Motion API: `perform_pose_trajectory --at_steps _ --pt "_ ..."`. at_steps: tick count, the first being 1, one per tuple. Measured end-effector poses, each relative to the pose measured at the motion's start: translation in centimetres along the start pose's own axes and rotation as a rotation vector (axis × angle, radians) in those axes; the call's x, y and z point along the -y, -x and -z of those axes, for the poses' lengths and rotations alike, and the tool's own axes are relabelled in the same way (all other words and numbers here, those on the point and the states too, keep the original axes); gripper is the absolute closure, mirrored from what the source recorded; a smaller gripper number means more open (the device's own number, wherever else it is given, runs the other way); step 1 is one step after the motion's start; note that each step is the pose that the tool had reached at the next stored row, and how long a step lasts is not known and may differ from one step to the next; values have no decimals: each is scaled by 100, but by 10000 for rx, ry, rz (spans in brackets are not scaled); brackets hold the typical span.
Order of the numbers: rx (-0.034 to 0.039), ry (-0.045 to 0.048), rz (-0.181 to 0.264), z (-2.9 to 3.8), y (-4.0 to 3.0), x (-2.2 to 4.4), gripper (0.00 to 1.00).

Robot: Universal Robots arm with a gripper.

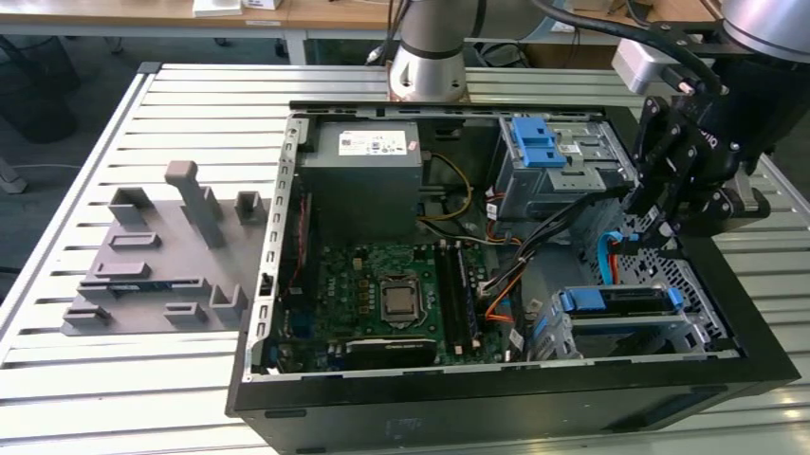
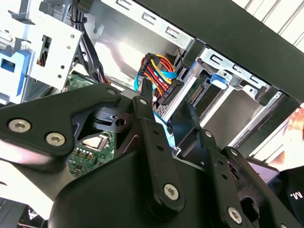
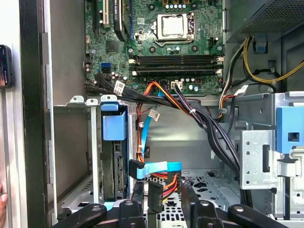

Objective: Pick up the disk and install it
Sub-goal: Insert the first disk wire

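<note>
The disk (image 1: 620, 303) sits on edge in the lower drive cage at the front corner of the open computer case, on the exterior view's right, with its blue bracket (image 3: 114, 126) around it. The bracket's blue tab (image 2: 217, 78) shows at the cage mouth. My gripper (image 1: 643, 210) hangs just behind that cage, above the case floor, open and apart from the disk. Its black fingers (image 3: 137, 192) stand spread. A black connector (image 3: 154, 197) on red, yellow and orange wires (image 2: 161, 71) and a blue flat cable (image 3: 152, 168) lie between and beyond them.
The case holds a grey power-supply box (image 1: 367, 161), the motherboard (image 1: 386, 294) and an upper drive cage with blue latches (image 1: 544, 142). Black cable bundles (image 3: 204, 123) cross beside the gripper. A grey fixture (image 1: 152, 256) lies on the slatted table. A fingertip (image 3: 2, 202) shows outside the case wall.
</note>
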State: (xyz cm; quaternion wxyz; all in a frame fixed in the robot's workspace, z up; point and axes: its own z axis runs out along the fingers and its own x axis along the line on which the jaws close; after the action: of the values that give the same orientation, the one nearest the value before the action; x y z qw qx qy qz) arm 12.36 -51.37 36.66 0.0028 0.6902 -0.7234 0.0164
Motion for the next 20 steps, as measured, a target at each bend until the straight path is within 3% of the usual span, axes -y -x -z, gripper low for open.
perform_pose_trajectory --at_steps 2,6,8,20 --pt "-48 -28 -1 -2 1 -1 56" --pt "-383 -154 1 -6 22 -3 56" --pt "-460 -176 2 -12 29 -4 56" --pt "-506 -178 -25 -126 67 -12 57"
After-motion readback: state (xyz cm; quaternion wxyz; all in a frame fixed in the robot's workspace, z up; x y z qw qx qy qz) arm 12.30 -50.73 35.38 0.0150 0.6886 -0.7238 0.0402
